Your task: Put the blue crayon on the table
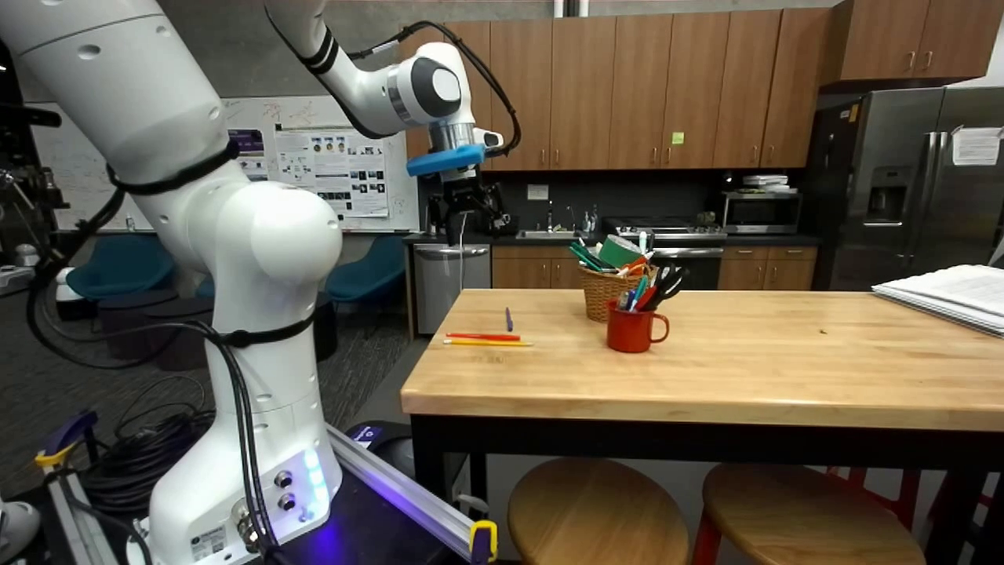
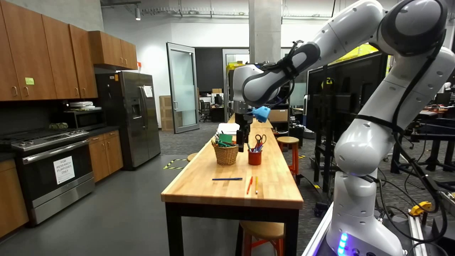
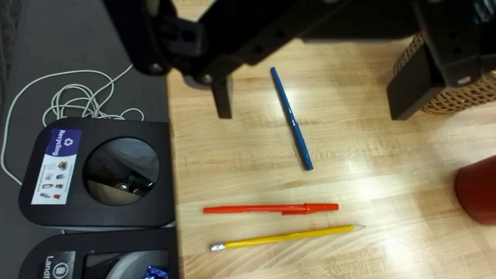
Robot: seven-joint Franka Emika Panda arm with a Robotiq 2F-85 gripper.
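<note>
Blue crayon [image 3: 292,119], pen-like, lying on the table [image 2: 209,192] near its short end edge, red pen [image 3: 267,209] and yellow pencil [image 3: 288,236] nearby, gripper [image 3: 312,115] hanging above the wood, jaws parted wide

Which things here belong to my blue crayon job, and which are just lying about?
For the job:
table
blue pen, probably the "crayon" meant, already lying on the table
pincer, open

Apparently just lying about:
red pen
yellow pencil
wicker basket
red mug
white papers
</note>
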